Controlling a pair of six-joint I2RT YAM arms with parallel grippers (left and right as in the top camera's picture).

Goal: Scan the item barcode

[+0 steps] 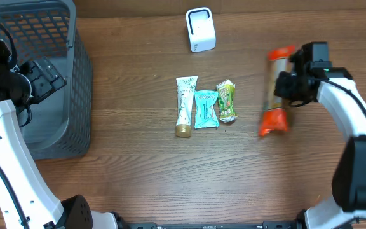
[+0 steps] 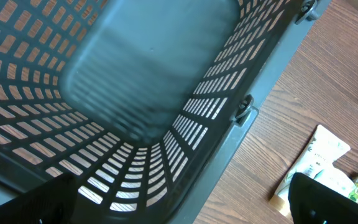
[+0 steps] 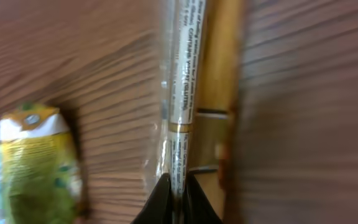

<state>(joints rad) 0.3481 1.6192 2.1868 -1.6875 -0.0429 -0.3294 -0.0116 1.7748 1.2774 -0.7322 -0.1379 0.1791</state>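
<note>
We hold the orange-ended packet (image 1: 272, 95) pinched tight in our right end effector (image 3: 178, 198) at the table's (image 1: 138, 172) right side, beside a tube (image 1: 185, 105) and two sachets (image 1: 205, 109), while our left end effector (image 1: 45, 77) gapes wide over the basket (image 1: 81, 95) and the white scanner (image 1: 201, 29) stands farthest back.

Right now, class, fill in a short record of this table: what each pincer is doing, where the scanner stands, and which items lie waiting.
Right pincer: shut on the orange-ended package
Left pincer: open, empty, over the grey basket
Scanner: white, on the far side of the table, apart from the items
Waiting items: cream tube, teal packet, green packet, side by side in the centre
Barcode: none readable in these views
</note>
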